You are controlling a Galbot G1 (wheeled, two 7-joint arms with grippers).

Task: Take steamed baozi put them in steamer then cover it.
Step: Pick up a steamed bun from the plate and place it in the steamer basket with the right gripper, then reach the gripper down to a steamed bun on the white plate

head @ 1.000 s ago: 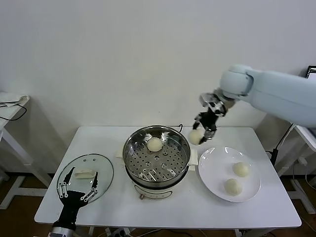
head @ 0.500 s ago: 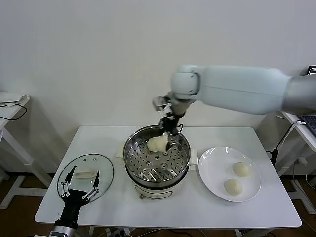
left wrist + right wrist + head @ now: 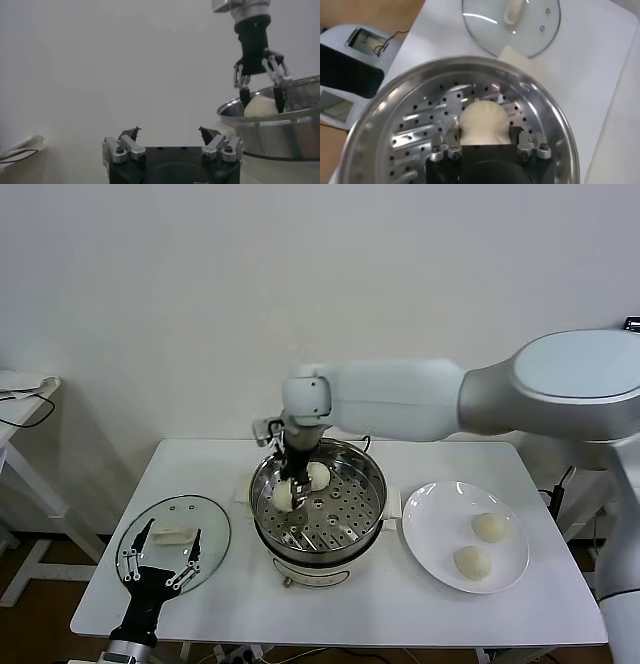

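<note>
The steamer [image 3: 262, 496] stands mid-table with its perforated tray [image 3: 415, 125] showing. My right gripper [image 3: 291, 482] reaches into it, shut on a steamed baozi [image 3: 284, 496] low over the left part of the tray. That bun fills the space between its fingers in the right wrist view [image 3: 484, 121]. A second baozi [image 3: 318, 475] lies on the tray behind it. Two more baozi [image 3: 489, 527] [image 3: 472, 561] lie on the white plate [image 3: 430, 529]. The cover [image 3: 205, 529] lies flat on the table at the left. My left gripper [image 3: 160, 569] waits open over the cover's near edge.
The plate sits right of the steamer. The cover also shows beyond the pot in the right wrist view [image 3: 535, 30]. The left wrist view shows the steamer wall [image 3: 280, 137] with the right gripper [image 3: 260, 95] and its bun [image 3: 262, 106] above it. A side table [image 3: 20, 399] stands far left.
My right arm has carried the baozi from above the plate's far edge leftward over the steamer and lowered it to the left part of the tray. The left arm has not moved.
</note>
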